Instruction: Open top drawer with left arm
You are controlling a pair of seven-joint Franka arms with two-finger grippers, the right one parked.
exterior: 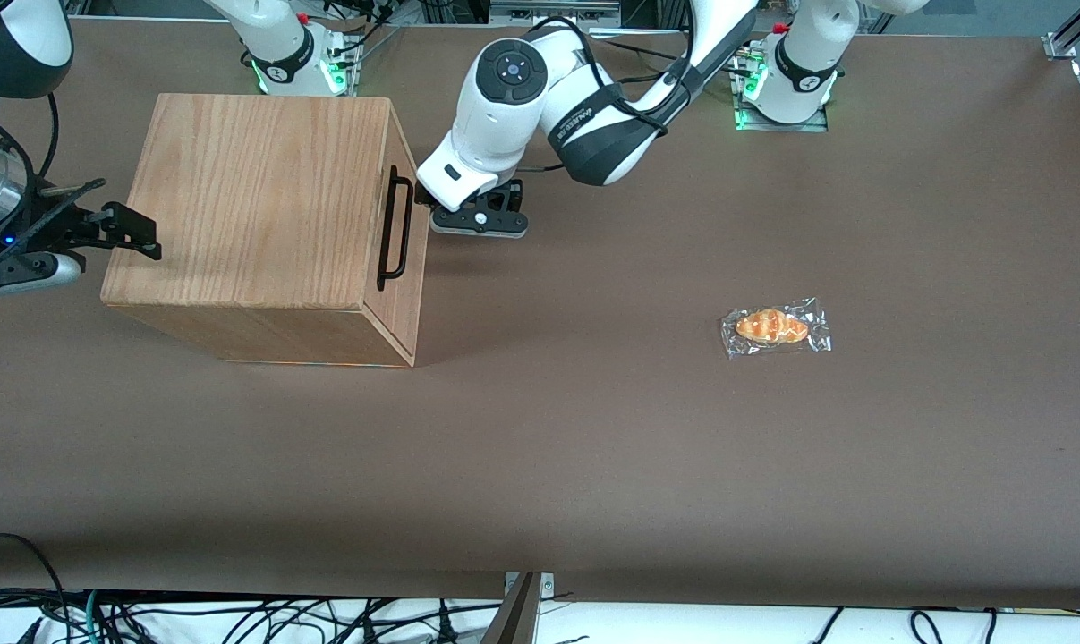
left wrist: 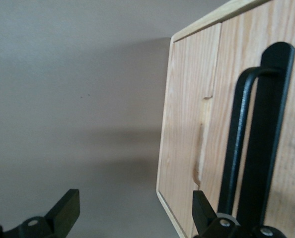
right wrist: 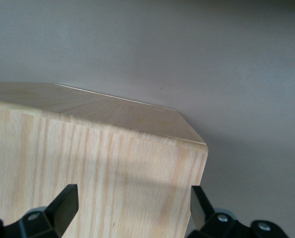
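Note:
The top drawer's front panel (exterior: 407, 268) (left wrist: 218, 134) sits flush with the oak cabinet (exterior: 262, 201) and faces the working arm's end of the table. Its long black bar handle (exterior: 395, 228) (left wrist: 259, 144) runs along the panel. The left arm (exterior: 504, 98) reaches down in front of the drawer. My gripper (exterior: 425, 200) (left wrist: 134, 212) is open, close to the end of the handle that lies farther from the front camera. One finger (left wrist: 203, 210) stands in front of the panel beside the handle. The other finger (left wrist: 65, 209) hangs over bare table. Nothing is between them.
A wrapped bread roll (exterior: 777, 327) lies on the brown table (exterior: 593, 429) toward the working arm's end, nearer the front camera than the gripper. Arm bases (exterior: 795, 76) stand along the table's edge farthest from the front camera.

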